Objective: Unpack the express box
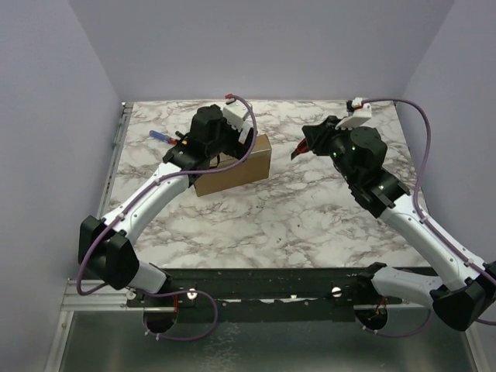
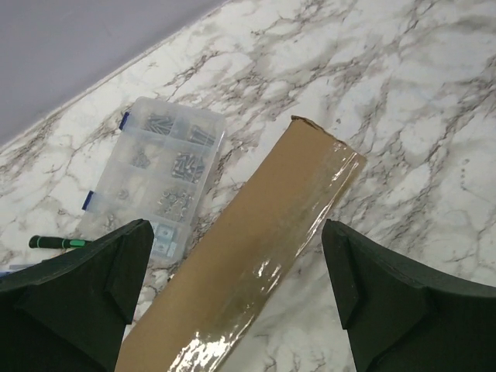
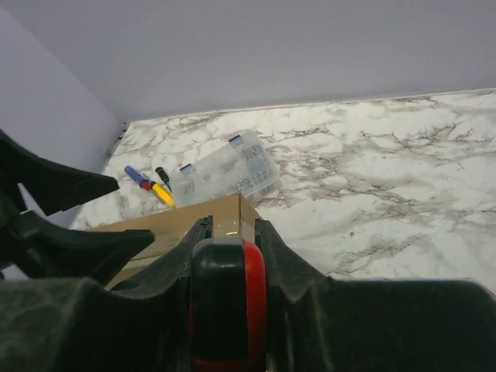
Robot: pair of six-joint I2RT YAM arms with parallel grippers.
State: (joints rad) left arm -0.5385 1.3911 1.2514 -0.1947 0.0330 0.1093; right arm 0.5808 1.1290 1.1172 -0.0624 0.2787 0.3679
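The express box point(image 1: 236, 165) is a brown cardboard box on the marble table, left of centre. In the left wrist view its taped top edge point(image 2: 256, 256) runs diagonally below my left gripper point(image 2: 236, 279). The black fingers point(image 2: 116, 271) stand wide apart above the box and hold nothing. From above, my left gripper point(image 1: 205, 151) hangs over the box's middle. My right gripper point(image 1: 304, 147) is to the right of the box, apart from it. It is shut on a black and red tool point(image 3: 229, 298). The box corner point(image 3: 232, 213) shows just beyond that tool.
A clear plastic compartment case point(image 2: 163, 178) with small hardware lies behind the box, and a green-handled screwdriver point(image 2: 54, 242) lies beside it. Blue point(image 3: 136, 177) and yellow point(image 3: 163, 194) handled tools lie near the back left wall. Bare marble point(image 1: 256, 225) spreads in front of the box.
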